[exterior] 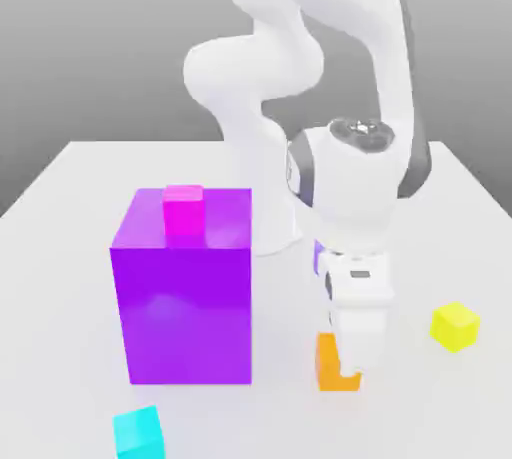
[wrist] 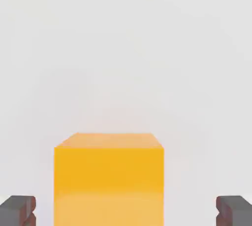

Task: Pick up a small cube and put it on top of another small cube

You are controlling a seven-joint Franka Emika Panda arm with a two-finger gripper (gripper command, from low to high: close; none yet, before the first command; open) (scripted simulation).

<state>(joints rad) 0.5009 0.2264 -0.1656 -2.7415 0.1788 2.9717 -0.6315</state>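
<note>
Presumably to admit the orange cube [wrist: 108, 185] between them, the Panda gripper's [wrist: 126, 211] jaws stand spread, one on either side.

Simulated robot scene — white robot arm [exterior: 262, 67] upper centre, pale tabletop [exterior: 60, 247] below, plain grey backdrop [exterior: 100, 47] across top.

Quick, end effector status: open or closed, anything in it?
End effector: open, holding nothing; the orange cube sits between its fingers, with a gap on each side.
</note>
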